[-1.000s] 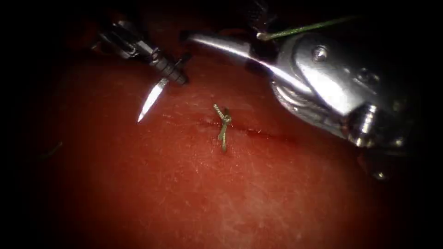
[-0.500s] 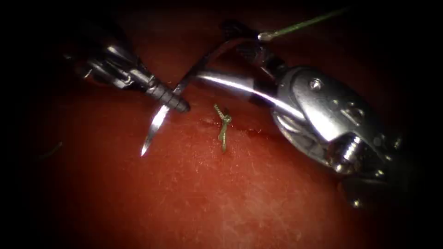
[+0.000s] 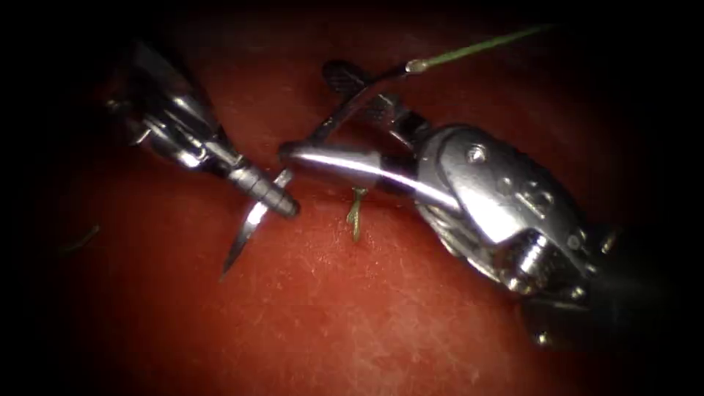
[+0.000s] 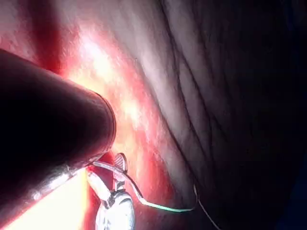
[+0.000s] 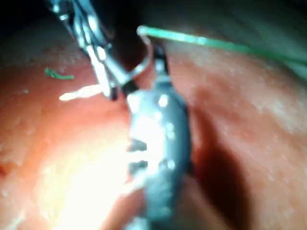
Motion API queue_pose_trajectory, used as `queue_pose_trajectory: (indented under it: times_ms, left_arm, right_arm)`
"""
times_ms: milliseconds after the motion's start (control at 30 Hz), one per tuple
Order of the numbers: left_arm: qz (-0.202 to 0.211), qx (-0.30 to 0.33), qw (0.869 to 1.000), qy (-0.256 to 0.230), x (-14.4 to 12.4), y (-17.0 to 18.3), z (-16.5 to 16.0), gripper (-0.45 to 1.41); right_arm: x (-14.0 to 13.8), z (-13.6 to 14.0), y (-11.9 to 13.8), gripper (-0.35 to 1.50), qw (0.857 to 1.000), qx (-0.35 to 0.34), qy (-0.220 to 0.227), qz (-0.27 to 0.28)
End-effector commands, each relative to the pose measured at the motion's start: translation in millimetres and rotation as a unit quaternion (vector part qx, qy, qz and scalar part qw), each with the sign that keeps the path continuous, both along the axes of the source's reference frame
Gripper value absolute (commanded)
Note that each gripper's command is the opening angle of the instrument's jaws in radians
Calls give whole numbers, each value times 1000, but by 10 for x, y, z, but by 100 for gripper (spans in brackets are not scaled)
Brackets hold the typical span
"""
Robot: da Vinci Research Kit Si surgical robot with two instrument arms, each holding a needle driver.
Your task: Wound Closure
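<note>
1. Red tissue [image 3: 381, 315] forms the whole background; we see no bench edge to fix places by.
2. We find the left hand [image 3: 282, 205] clamped on the needle [image 3: 249, 224] near its pointed end. The point hangs clear of the tissue, on the left of the cut [image 3: 411, 213], and is not in it.
3. The needle's long axis runs from the point up and rightward, through the left hand, to the swaged end where the green thread [image 3: 477, 50] joins.
4. The right hand [image 3: 323, 132] has its jaws apart, one on either side of the needle's rear half; whether they touch it, we cannot tell. It lies nearer the thread end, the left hand nearer the point.
5. A cut thread end [image 3: 356, 213] stands at the cut, just beside the right hand's lower jaw.
6. The right wrist view adds a loose green thread scrap [image 5: 58, 74] on the tissue; the left wrist view shows the thread [image 4: 165, 207] trailing away over the tissue.
</note>
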State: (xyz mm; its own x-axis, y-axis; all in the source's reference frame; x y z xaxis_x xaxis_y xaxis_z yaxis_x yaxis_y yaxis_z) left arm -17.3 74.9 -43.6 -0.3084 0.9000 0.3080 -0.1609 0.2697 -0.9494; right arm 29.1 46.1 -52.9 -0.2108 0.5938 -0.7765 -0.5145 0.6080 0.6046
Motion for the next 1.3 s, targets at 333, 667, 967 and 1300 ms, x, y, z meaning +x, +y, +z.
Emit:
queue_pose_trajectory:
  times_ms: [333,667,967,1300]
  left_arm:
    - [-4,16,1000,-26,-7,-3,4,-35]
    - [4,15,999,-31,-7,-2,7,-35]
    - [5,14,999,-31,-7,-3,9,-35]
    - [-6,-32,999,-39,-15,-8,5,24]
  right_arm:
    - [6,10,7,94,999,2,11,46]
    - [2,10,6,74,999,8,11,52]
    - [-1,8,5,-35,999,8,13,49]
    - [-15,9,6,-35,999,19,21,34]
